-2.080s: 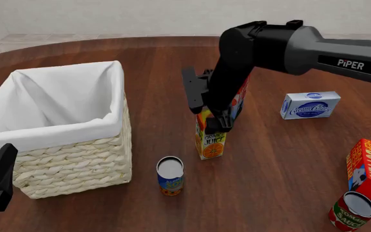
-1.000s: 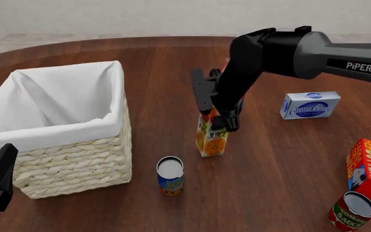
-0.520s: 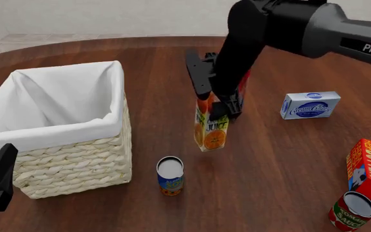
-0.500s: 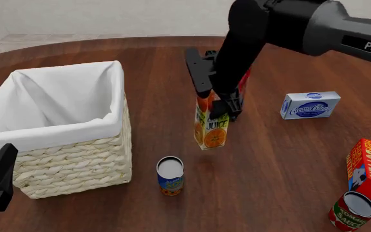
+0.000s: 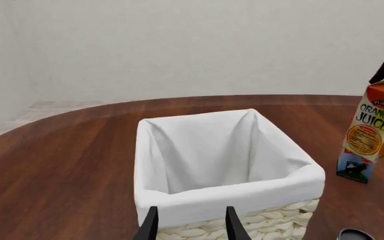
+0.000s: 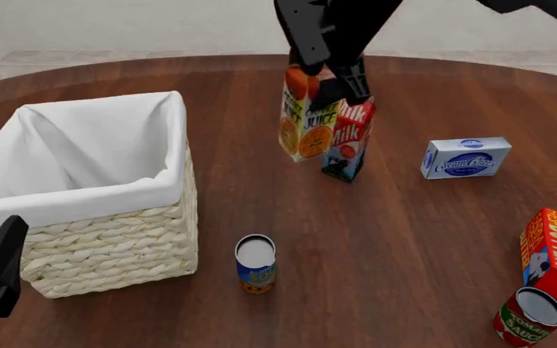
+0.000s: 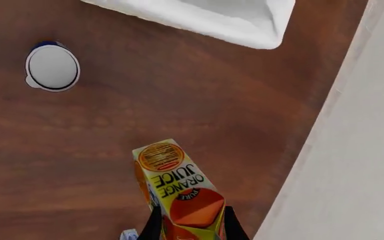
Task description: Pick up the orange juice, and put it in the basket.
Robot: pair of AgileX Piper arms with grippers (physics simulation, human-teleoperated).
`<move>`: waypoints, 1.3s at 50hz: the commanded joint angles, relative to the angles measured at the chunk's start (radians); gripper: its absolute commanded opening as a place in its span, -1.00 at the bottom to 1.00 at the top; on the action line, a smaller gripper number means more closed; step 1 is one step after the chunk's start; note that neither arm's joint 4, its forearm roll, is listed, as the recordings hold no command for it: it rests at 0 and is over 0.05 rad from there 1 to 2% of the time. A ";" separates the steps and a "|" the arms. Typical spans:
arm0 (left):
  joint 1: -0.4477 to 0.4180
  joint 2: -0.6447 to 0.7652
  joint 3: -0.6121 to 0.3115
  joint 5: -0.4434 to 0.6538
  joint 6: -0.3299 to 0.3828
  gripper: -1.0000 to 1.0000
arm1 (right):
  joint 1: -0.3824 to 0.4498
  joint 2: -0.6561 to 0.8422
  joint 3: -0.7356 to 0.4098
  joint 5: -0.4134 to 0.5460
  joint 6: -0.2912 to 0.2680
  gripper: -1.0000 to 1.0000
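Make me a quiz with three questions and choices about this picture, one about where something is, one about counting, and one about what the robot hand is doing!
1. Where is the orange juice?
A. in the basket
B. up in the air, in front of the milk carton
C. lying flat on the table

2. How many cans stand on the table?
A. two
B. four
C. none

3. What is the right gripper doing?
A. hanging open
B. holding the butter box
C. gripping the juice by its top

Answers: 1 B, it hangs lifted off the table, and the basket holds no carton. 2 A, one blue can and one tomato sauce can. 3 C, its fingers pinch the carton's top.
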 commanded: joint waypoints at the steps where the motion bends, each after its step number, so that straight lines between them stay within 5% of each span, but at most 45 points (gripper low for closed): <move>1: -0.001 -0.002 0.000 0.001 0.005 1.00 | 0.074 -0.012 -0.127 0.009 -0.013 -1.00; 15: 0.001 -0.017 0.000 0.011 0.006 1.00 | 0.136 0.017 -0.268 0.009 -0.117 -1.00; 42: 0.000 -0.008 0.000 0.005 0.004 1.00 | 0.278 0.213 -0.537 0.009 -0.102 -1.00; 47: -0.001 -0.002 0.000 0.001 0.003 1.00 | 0.310 0.324 -0.749 0.009 -0.119 -1.00; 53: 0.000 -0.006 0.000 0.004 0.003 1.00 | 0.397 0.345 -0.766 0.009 -0.078 -1.00; 60: -0.002 -0.004 0.000 0.002 0.002 1.00 | 0.397 0.375 -0.785 0.009 -0.106 -1.00; 65: -0.003 -0.006 0.000 0.003 0.003 1.00 | 0.424 0.374 -0.774 0.008 -0.061 -1.00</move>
